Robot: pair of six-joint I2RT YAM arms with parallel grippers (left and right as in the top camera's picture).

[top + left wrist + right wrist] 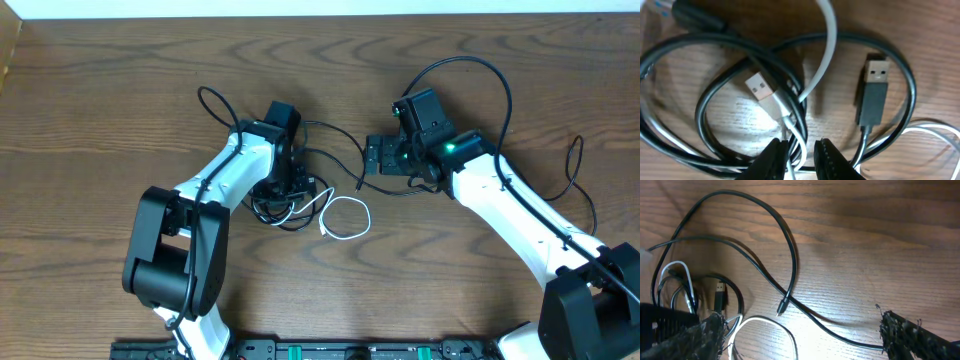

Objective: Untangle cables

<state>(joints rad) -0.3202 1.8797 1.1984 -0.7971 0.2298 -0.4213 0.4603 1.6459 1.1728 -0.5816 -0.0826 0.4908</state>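
The left gripper is partly open over the thin white cord in the tangled pile of long thin black cords in the middle of the brown wooden table, and the right gripper, just right of the pile, is wide open and holds nothing.

Overhead: straight down from high above the wooden table, taking in both arms and the whole tangle of cables. Left wrist: very close, facing down past the left gripper at frame bottom, filled by that tangle. Right wrist: farther back, low and oblique across the wood, between the right gripper fingers. Shared by all three: the white cable; by both wrist views, the black plug too.
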